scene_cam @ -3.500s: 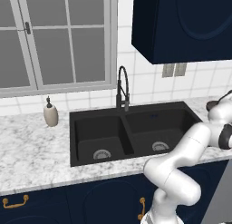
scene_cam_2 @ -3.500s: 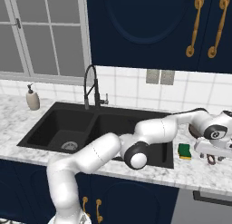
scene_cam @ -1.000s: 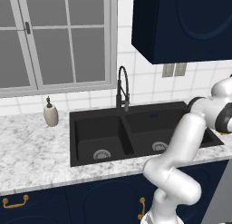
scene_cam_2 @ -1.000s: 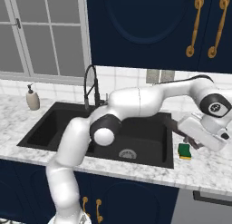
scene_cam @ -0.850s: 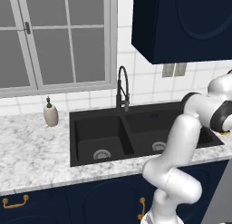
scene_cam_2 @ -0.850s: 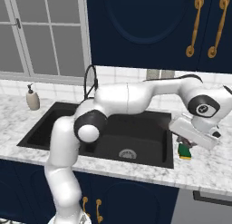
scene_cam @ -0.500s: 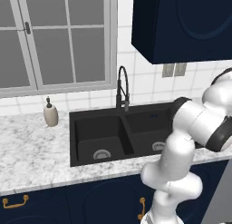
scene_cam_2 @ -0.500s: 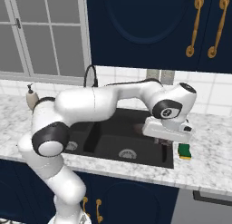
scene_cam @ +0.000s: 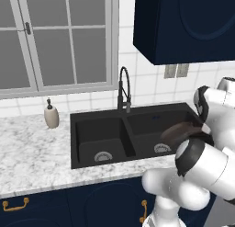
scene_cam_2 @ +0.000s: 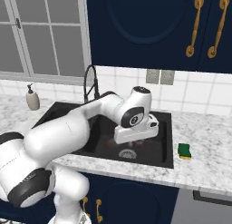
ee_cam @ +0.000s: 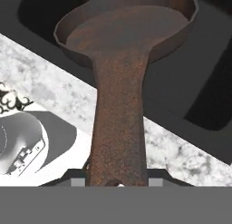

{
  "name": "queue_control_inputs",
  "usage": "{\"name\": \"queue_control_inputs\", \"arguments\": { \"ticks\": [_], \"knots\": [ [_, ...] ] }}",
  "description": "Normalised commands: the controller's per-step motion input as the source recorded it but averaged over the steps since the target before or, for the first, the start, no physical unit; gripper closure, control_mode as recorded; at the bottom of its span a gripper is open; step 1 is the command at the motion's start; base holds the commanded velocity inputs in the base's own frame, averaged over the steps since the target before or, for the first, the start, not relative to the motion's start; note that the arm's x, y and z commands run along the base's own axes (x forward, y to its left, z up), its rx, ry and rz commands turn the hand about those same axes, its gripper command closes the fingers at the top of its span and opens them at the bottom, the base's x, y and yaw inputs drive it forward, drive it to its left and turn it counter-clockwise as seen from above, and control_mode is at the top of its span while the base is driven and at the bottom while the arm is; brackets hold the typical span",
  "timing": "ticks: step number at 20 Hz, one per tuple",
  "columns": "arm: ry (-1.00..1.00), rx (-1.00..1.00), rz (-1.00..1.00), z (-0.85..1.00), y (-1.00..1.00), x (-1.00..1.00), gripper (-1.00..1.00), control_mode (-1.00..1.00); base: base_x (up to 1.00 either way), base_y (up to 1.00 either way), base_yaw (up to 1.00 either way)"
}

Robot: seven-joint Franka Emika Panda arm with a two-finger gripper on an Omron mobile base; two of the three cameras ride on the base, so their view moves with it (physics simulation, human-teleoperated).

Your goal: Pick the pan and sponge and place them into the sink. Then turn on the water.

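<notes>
One pan [ee_cam: 127, 32] is clamped by its long handle in the tool [ee_cam: 117, 180], as the hand view shows; the round bowl of the pan hangs over the black sink [ee_cam: 190, 89], clear of the basin floor. In the left base view the pan [scene_cam: 180, 131] sits above the right-hand basin of the sink [scene_cam: 92, 129], near the silver drain [scene_cam: 160, 148]. The sponge [scene_cam_2: 184, 151] lies green side up on the marble counter [scene_cam_2: 213, 146], just beside the right rim of the sink [scene_cam_2: 167, 150] and apart from the pan. The tall black faucet [scene_cam: 124, 90] stands behind the divider between the basins. A beige soap bottle [scene_cam: 51, 115] stands on the counter left of the sink.
</notes>
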Motion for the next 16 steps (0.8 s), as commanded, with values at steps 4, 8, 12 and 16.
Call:
{"name": "queue_control_inputs", "arguments": {
  "ticks": [4, 8, 12, 16],
  "knots": [
    [0.01, 0.00, 0.19, 0.00, 0.00, 0.55, 1.00, -1.00, 0.00, 0.00, 0.00],
    [0.00, 0.01, 0.18, 0.00, 0.00, 0.71, 1.00, -1.00, 0.00, 0.00, 0.00],
    [0.00, 0.01, 0.18, -0.02, 0.00, 0.70, 1.00, -1.00, 0.00, 0.00, 0.00],
    [0.00, 0.00, 0.13, -0.22, 0.00, 0.51, 1.00, -1.00, 0.00, 0.00, 0.00]
  ]
}}
